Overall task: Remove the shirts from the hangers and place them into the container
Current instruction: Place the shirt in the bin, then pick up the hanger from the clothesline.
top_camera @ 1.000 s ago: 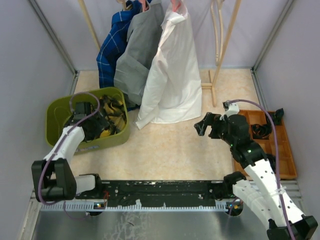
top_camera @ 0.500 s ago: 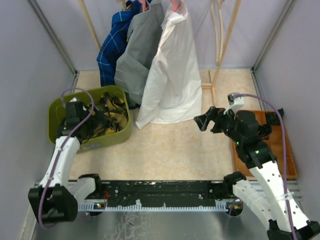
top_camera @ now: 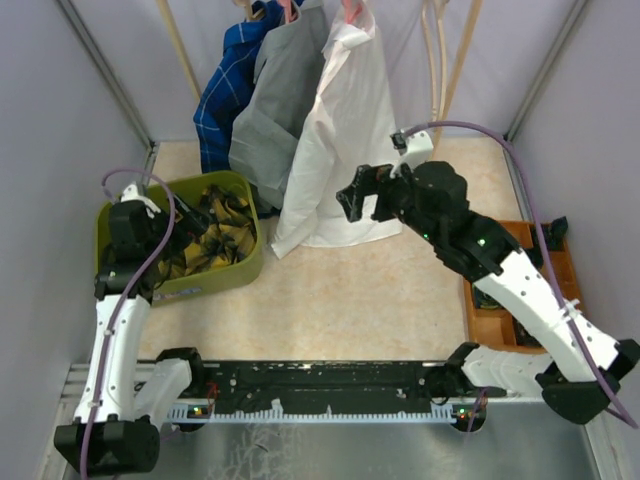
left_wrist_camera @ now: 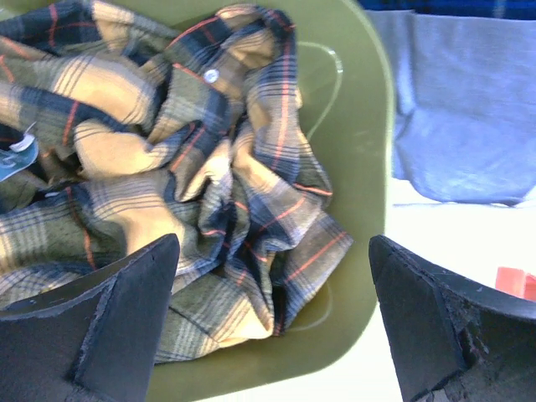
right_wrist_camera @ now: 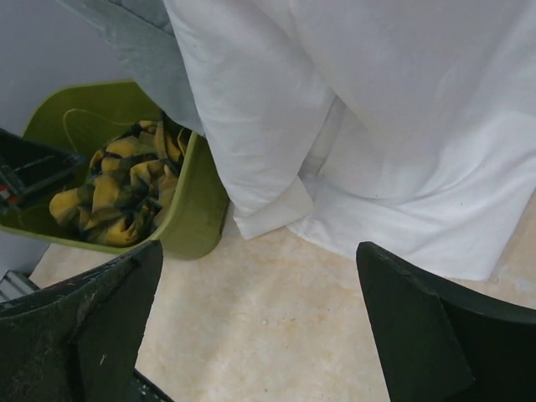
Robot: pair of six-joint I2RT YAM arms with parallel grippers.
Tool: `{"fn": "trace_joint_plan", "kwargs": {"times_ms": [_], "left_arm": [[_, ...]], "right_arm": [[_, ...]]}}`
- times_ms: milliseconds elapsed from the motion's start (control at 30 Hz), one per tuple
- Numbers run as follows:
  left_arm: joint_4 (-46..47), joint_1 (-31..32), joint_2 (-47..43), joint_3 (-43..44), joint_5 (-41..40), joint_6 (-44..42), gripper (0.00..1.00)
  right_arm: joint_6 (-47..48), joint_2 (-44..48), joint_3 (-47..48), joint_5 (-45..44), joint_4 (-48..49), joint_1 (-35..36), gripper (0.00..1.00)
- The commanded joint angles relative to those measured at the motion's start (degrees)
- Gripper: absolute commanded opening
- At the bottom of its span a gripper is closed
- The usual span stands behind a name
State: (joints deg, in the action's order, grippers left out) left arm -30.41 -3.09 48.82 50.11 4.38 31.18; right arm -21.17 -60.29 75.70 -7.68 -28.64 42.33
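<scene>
Swinging forward, your right gripper is nearing the hanging white shirt, fingers spread, holding nothing. Your left gripper, equally released, is backing off the olive-green container, leaving the plaid shirt inside. White shirt likely next.

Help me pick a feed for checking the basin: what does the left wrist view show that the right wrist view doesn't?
Left wrist only: the yellow-and-black plaid cloth shirt close up, down to a white button, and a strip of the blue cloth shirt at the top edge. Right wrist only: the plain white cloth shirt hanging, hem reaching the beige tabletop. Both: the plaid shirt crumpled in the olive-green rectangular plastic basin, and the hanging plain grey cloth shirt.
</scene>
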Motion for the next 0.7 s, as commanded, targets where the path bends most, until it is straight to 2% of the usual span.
{"fn": "trace_joint_plan", "kwargs": {"times_ms": [0,167,467,667], "left_arm": [[-0.76,0.18,-1.73,3.62,6.68,-1.47,1.00],[-0.69,0.15,-4.03,4.27,11.97,-0.97,1.00],[-1.86,0.17,-6.11,4.16,10.48,-0.65,1.00],[-2.79,0.18,-6.18,4.29,10.23,-0.49,1.00]], "right_arm": [[0.28,-5.30,6.43,-9.94,3.27,1.88,0.99],[-3.11,-10.11,11.04,-8.18,9.47,2.02,0.99],[-0.60,-20.52,25.09,-11.43,13.86,3.07,0.99],[1.33,-31.71,40.23,-17.35,7.08,3.47,0.99]]}}
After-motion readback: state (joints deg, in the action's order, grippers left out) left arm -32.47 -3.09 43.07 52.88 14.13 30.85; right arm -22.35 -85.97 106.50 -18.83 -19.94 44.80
